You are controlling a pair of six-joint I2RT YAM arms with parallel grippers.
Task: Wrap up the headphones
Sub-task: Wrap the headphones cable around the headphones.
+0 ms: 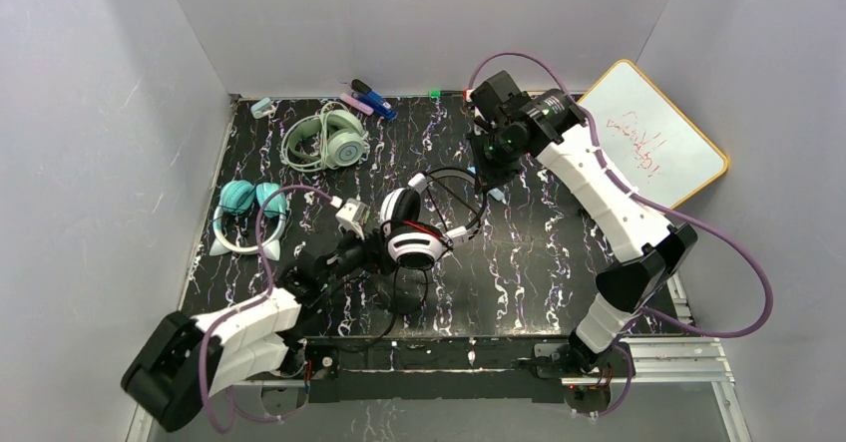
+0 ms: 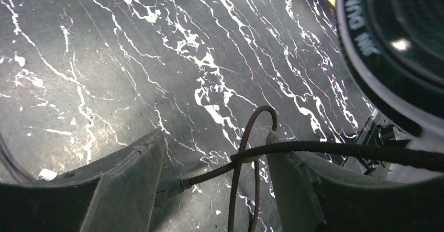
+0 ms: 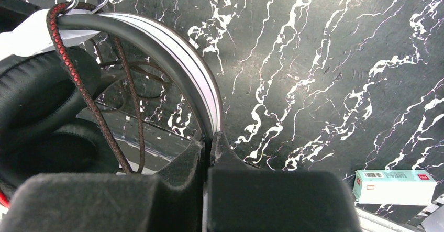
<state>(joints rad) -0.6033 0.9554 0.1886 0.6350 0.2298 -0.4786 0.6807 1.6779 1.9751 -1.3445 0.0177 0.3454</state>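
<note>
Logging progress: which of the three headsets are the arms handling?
The black-and-white headset, mid-table: the right gripper clamps its band, its cable crosses the open jaws of the left gripper. The mint-green headset and teal headset lie untouched.

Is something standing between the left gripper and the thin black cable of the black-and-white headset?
Nothing visible does. The thin black cable crosses the gap between the open jaws of the left gripper. The right gripper is shut on the headband of the black-and-white headset.
</note>
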